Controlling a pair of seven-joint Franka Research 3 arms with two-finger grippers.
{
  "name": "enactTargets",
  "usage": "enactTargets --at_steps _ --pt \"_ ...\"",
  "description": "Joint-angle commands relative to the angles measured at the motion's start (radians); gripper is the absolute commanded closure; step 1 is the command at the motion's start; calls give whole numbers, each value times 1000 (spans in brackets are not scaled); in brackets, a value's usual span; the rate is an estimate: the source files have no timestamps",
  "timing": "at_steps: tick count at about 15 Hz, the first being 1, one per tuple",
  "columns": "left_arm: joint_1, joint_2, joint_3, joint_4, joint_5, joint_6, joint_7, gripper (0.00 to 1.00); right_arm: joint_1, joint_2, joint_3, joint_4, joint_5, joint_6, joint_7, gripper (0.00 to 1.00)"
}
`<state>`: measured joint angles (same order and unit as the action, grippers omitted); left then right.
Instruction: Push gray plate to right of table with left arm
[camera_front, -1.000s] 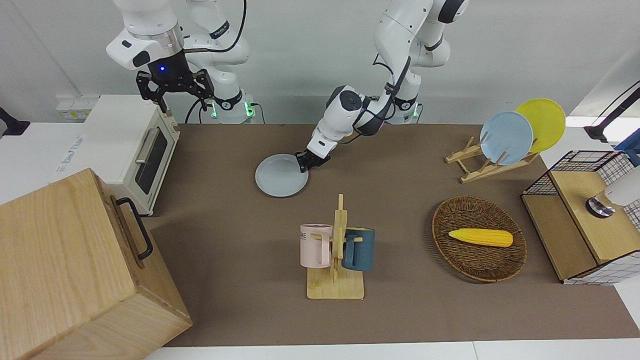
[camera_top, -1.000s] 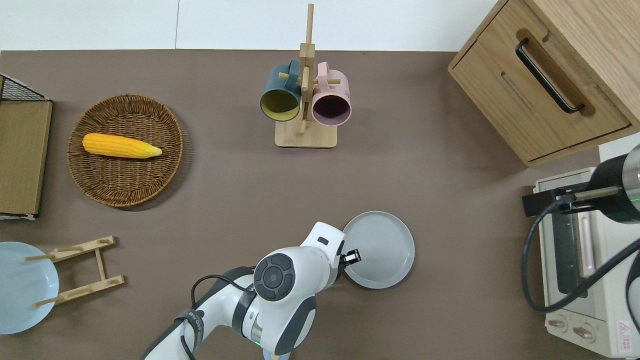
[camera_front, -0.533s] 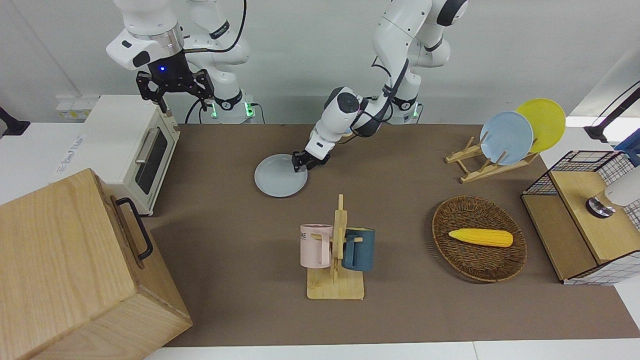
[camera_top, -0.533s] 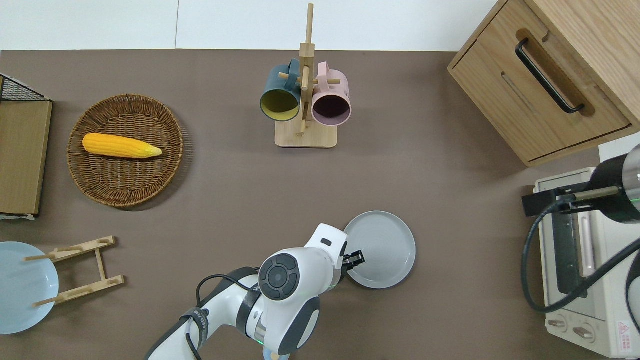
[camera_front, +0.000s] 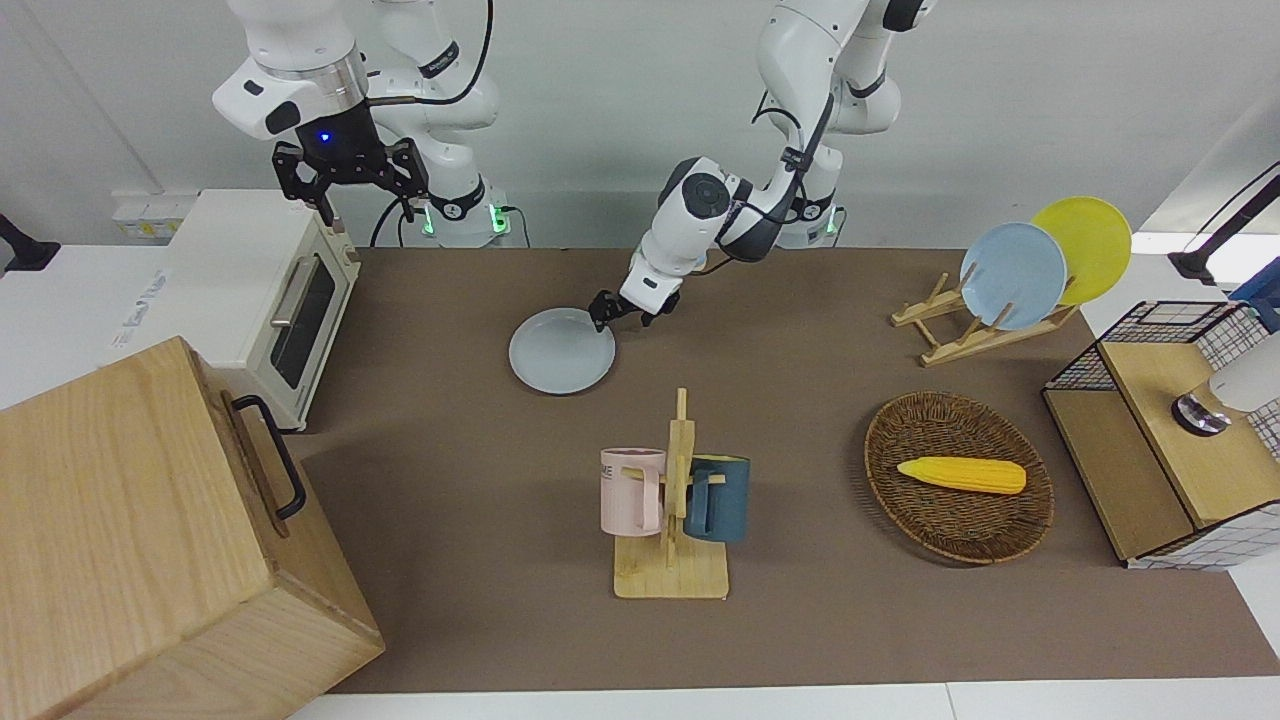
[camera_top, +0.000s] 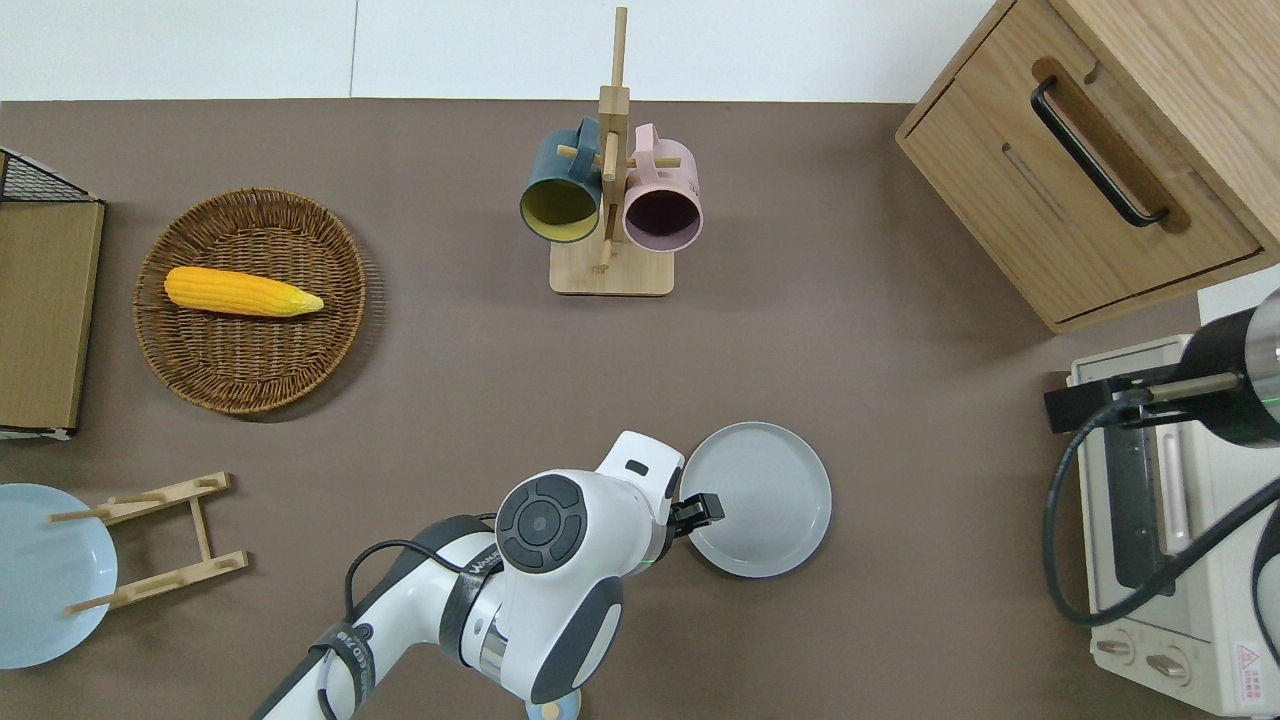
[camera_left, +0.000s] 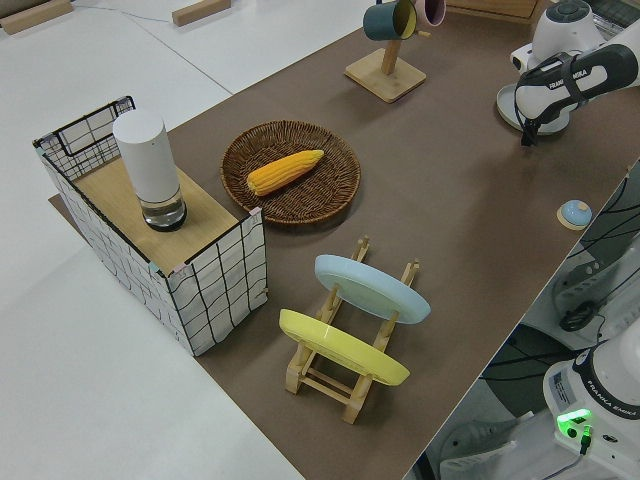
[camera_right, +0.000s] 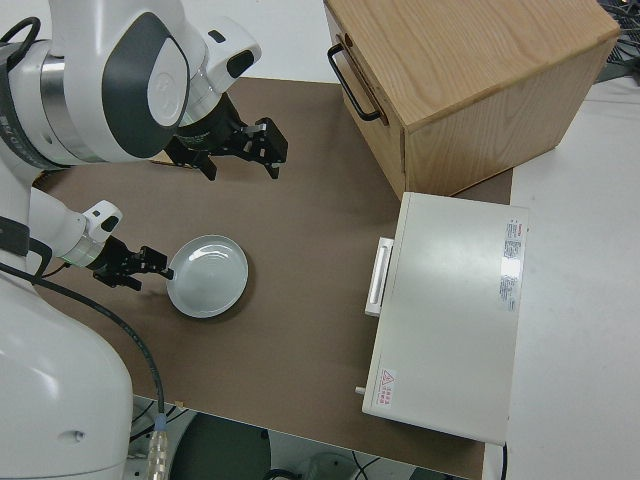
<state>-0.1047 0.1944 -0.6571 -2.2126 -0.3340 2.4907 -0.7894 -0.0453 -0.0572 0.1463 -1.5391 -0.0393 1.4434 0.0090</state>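
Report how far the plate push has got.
Done: the left gripper is at the rim of the round pale gray plate, on the side toward the left arm's end. In hand: drawing the open left gripper away; the plate lies about mid-table. Left: moving the left arm clear. The right arm is parked.

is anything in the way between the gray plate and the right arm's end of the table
Nothing visible blocks it. Bare table runs from the gray plate toward the toaster oven at that end, which would stop it eventually. The left gripper is at the plate's rim on the opposite side.
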Motion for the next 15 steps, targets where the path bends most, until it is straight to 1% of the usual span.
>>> enactTargets --at_steps 1,2,3,6,10,11,12,13,15 --pt "43 -114 22 -10 6 -133 -1 9 -7 -7 1 -4 2 -1 -20 5" --pt "49 -151 46 -9 9 -185 19 9 -7 -7 2 -4 2 -1 -20 5" --pt "50 -182 80 -6 9 -235 66 9 -7 -7 1 -4 2 -1 -20 5" --pt "50 -251 213 -2 9 -377 276 9 -7 -7 2 -4 2 -1 -20 5" --pt "51 -294 374 11 18 -496 432 9 -7 -7 2 -4 2 -1 -20 5" --pt "51 -293 413 34 51 -536 464 9 -7 -7 1 -4 2 -1 -20 5" --pt "51 -293 442 63 96 -574 488 9 -7 -7 2 -4 2 -1 -20 5" --pt "51 -291 457 83 131 -599 499 9 -7 -7 2 -4 2 -1 -20 5" --pt "51 -291 493 119 170 -644 506 9 -7 -7 1 -4 2 -1 -20 5"
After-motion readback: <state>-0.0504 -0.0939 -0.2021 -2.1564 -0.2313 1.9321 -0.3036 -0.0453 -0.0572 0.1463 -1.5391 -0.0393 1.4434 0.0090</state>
